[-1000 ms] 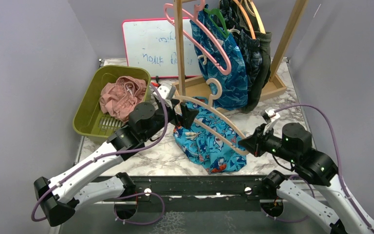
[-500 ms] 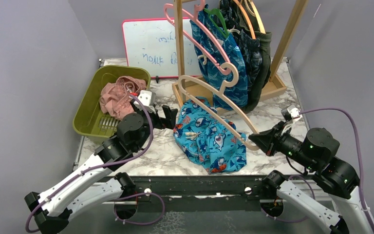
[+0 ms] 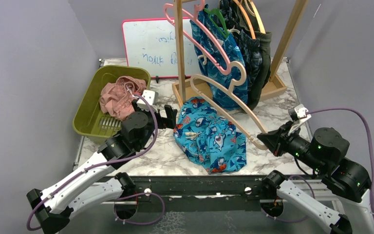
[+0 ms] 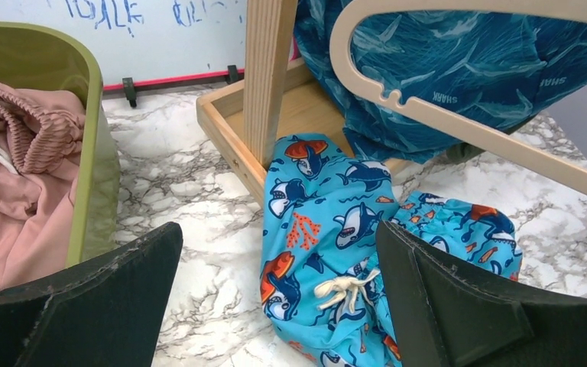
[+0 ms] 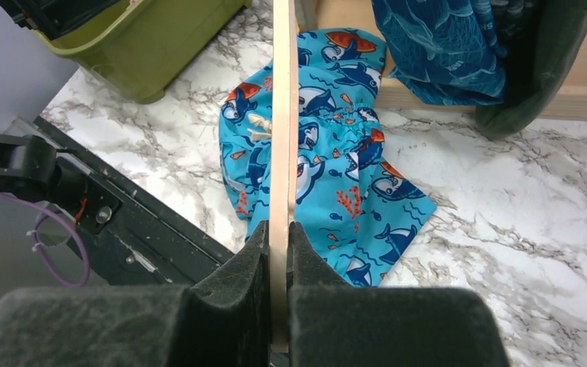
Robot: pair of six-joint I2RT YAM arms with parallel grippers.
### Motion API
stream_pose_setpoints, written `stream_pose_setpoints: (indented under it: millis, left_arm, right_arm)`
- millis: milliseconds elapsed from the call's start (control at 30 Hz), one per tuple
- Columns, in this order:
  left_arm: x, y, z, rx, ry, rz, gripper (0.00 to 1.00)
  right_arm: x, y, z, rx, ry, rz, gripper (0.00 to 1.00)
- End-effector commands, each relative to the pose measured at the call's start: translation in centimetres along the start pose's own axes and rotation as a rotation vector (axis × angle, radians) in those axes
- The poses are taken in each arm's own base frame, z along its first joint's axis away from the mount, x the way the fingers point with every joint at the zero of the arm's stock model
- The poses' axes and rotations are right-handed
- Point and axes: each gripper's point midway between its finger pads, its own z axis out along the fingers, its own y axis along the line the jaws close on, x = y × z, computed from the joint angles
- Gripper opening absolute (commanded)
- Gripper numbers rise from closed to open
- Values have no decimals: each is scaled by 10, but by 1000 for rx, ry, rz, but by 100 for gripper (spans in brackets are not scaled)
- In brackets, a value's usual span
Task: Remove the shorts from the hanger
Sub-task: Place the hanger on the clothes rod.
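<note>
Shorts in bright blue cartoon print (image 3: 209, 141) lie crumpled on the counter (image 3: 282, 109), just ahead of the left hand (image 3: 168, 116) and between the two hands, free of any hanger. The left hand is spread wide and empty. The right hand (image 5: 279, 229) is clamped on one end of the bare beige hanger (image 5: 280, 115), which it holds in the air above the cloth. A dusty pink pair (image 3: 121, 95) sits in the green basket (image 3: 85, 122) beside the left hand. Judged progress: two pairs are off. Three pairs, blue print (image 3: 226, 68), dark navy (image 3: 251, 53) and dark olive (image 3: 264, 53), hang on the rack (image 3: 179, 48) beyond both hands, not yet removed.
</note>
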Motion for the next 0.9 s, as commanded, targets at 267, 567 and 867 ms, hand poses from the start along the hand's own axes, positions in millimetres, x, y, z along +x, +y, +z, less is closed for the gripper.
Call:
stream_pose_setpoints:
  millis: [267, 567, 867]
  left_arm:
    - [11, -15, 14, 40, 40, -9, 99]
    - [9, -16, 15, 44, 30, -27, 99]
    - [14, -24, 20, 69, 47, -35, 99]
  right_arm:
    - [-61, -10, 23, 79, -174, -131, 1]
    - [-76, -9, 51, 82, -203, -161, 1]
    - [-108, -6, 83, 106, -246, -132, 1]
